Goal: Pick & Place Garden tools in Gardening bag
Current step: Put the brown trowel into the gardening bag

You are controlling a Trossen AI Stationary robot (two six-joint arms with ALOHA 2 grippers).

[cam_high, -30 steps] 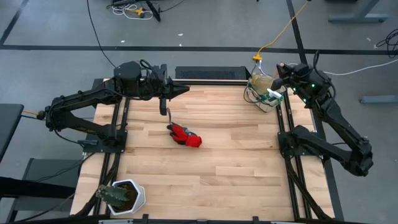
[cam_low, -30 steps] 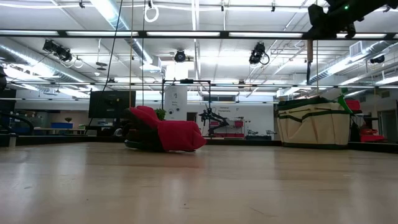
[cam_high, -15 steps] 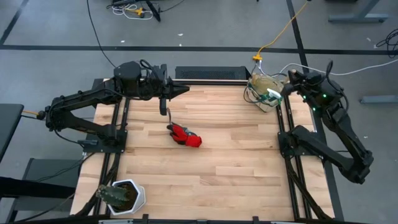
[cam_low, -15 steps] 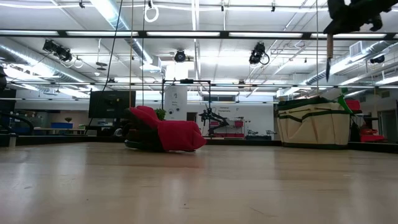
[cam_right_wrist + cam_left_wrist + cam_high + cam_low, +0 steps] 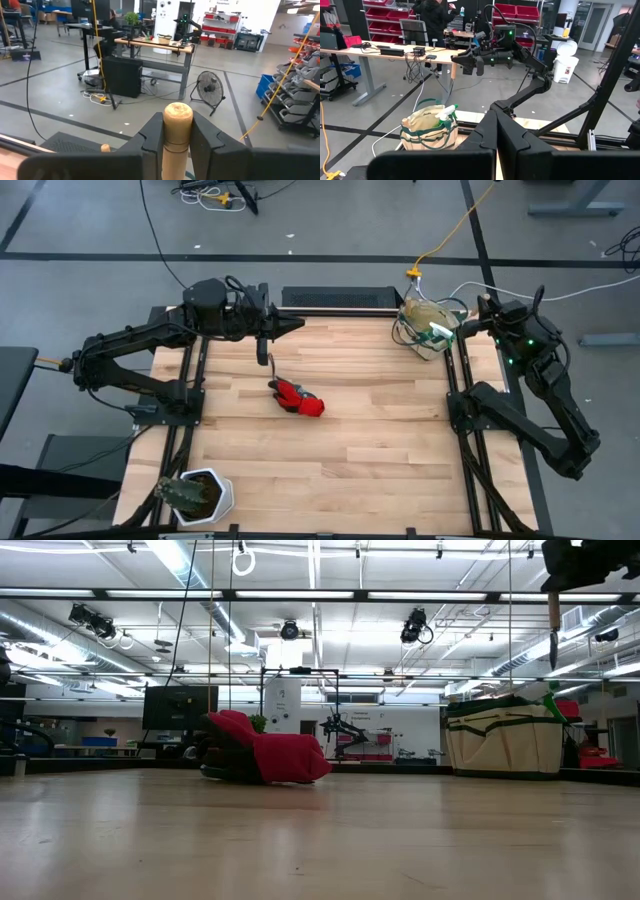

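Note:
My right gripper (image 5: 177, 131) is shut on a wooden-handled metal hand tool (image 5: 552, 628) high over the table's far right corner (image 5: 478, 313), above the right side of the beige, green-trimmed gardening bag (image 5: 424, 323) (image 5: 504, 736). A green watering vessel (image 5: 447, 111) sticks out of the bag. The red glove (image 5: 298, 397) (image 5: 268, 757) lies on the table's middle. My left gripper (image 5: 296, 325) (image 5: 496, 131) is shut and empty above the far edge. My right gripper pinches the tool's wooden handle (image 5: 177, 136) between its two fingers, a little below the handle's rounded top end (image 5: 178, 113). The fingers lie level and across the handle. The tool hangs upright, its metal blade (image 5: 552, 648) pointing down, clear of the bag.
A white pot with a dark plant (image 5: 198, 496) stands at the near left corner. A small grey thing, seemingly a hand tool (image 5: 267, 361), lies just beyond the glove. A yellow cable (image 5: 450, 230) runs off behind the bag. A person (image 5: 434, 15) stands far off in the room.
My right gripper has gone toward the table's right edge with the tool, which stays hanging upright; it has passed from over the bag's middle to over its right side.

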